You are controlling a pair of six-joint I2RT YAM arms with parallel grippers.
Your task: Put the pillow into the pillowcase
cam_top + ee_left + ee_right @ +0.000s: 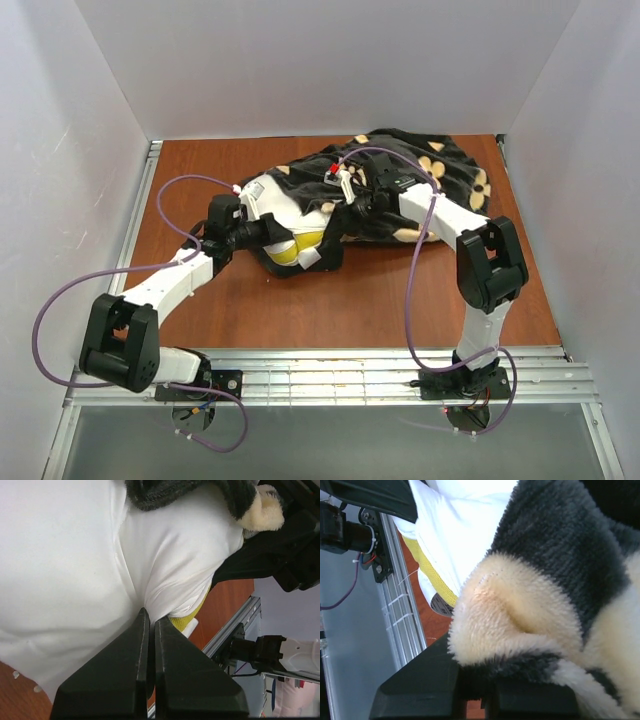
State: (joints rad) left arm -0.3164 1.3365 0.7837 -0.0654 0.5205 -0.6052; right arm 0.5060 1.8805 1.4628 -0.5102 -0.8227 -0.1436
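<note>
The pillow (283,212) lies at the middle of the table, its far end already inside the pillowcase (440,170), its yellow-banded near end still bare. The rest of the pillowcase spreads behind and to the right of the pillow. The left gripper (150,615) has its fingers pressed together on a pucker of the pillow's white fabric. Right of the pillow, the right gripper (347,212) pinches the pillowcase's plush edge. A reddish-brown table (350,300) lies beneath the pillow, metal rails (350,365) run nearer than it, and white walls (330,60) enclose three sides.
</note>
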